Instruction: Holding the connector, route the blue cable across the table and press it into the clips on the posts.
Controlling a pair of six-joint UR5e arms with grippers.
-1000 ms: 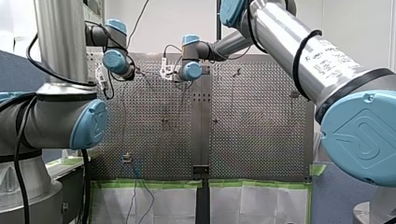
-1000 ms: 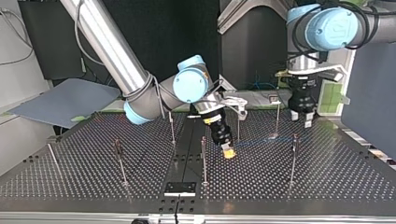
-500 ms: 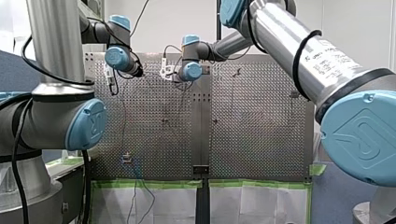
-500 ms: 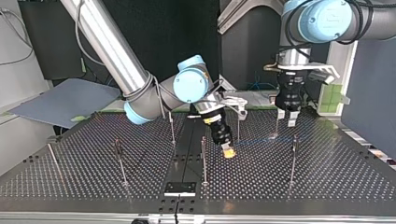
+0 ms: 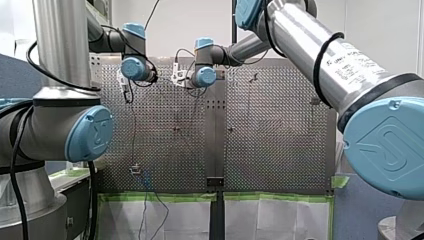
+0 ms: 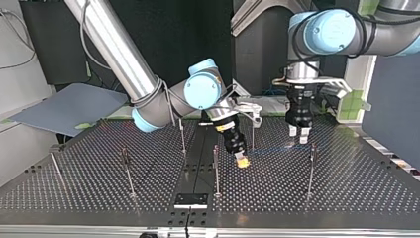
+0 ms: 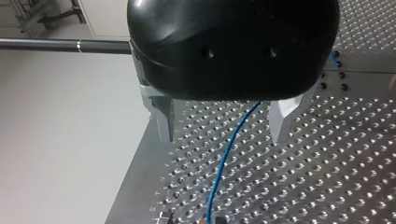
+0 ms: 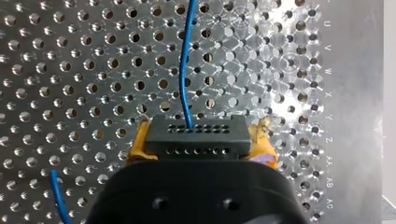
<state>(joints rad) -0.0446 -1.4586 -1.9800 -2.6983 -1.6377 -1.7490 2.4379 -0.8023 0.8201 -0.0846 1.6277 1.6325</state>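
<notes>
In the right wrist view, a black connector (image 8: 194, 135) sits between the yellow pads (image 8: 136, 148) of my right gripper (image 8: 196, 142), which is shut on it. The blue cable (image 8: 186, 70) leaves the connector and runs ahead over the perforated plate. In the top view, my right gripper (image 6: 241, 161) hovers low near the table's middle. The cable (image 6: 272, 148) stretches from it toward the view's right. My left gripper (image 6: 299, 137) hangs over that stretch. Its metal fingers (image 7: 164, 116) stand open, with the cable (image 7: 229, 148) passing between them, untouched.
Thin upright posts stand around the table: one (image 6: 216, 168) just beside my right gripper, one (image 6: 311, 168) in front of my left gripper, and others (image 6: 128, 171) further to the top view's left. A black plate (image 6: 190, 200) lies at the near edge.
My left arm has swung toward the top view's left and come over the cable, its fingers still open. My right gripper has held still with the connector.
</notes>
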